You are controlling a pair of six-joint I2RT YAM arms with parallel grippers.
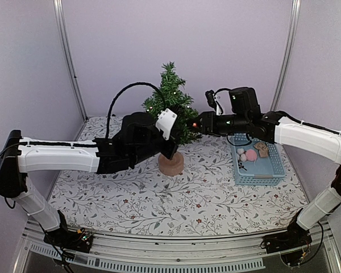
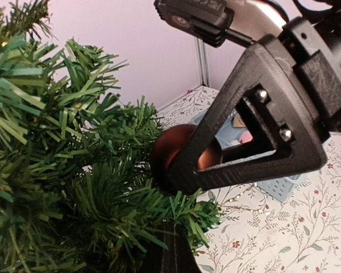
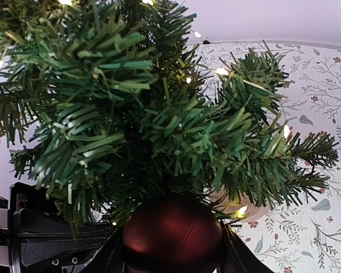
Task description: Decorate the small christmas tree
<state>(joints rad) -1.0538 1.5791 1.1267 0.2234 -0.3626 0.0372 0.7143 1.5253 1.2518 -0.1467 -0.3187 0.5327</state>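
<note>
**Red ball at the tree's right side**

The table (image 1: 131,193) in front of me wears a cloth printed with leafy sprigs. My two arms reach in over it from either side and meet at the tree (image 1: 170,102). The tree stands upright toward the back of the table, about midway across, on its round tan base (image 1: 171,164).

To the right of the tree, near it but apart, a light blue basket (image 1: 274,168) sits on the cloth under my right arm.

My left gripper (image 1: 171,149) is against the tree, about mid-height, with its fingers brought fully together. Branches hide the spot from my left wrist camera, so I cannot tell whether a twig is pinched between them.

My right gripper (image 1: 193,123) is at the tree's right side, about mid-height. Its fingers stand partly apart and are clamped on a dark red ball (image 3: 170,227), one finger on each flank. The ball's top is pressed up among the lowest needles of a branch.

In the basket lie a pink ball (image 1: 250,154), a white ball (image 1: 241,151) and a tan piece (image 1: 262,149) that I cannot make out.

Small warm lights (image 3: 221,71) glow among the needles.
</note>
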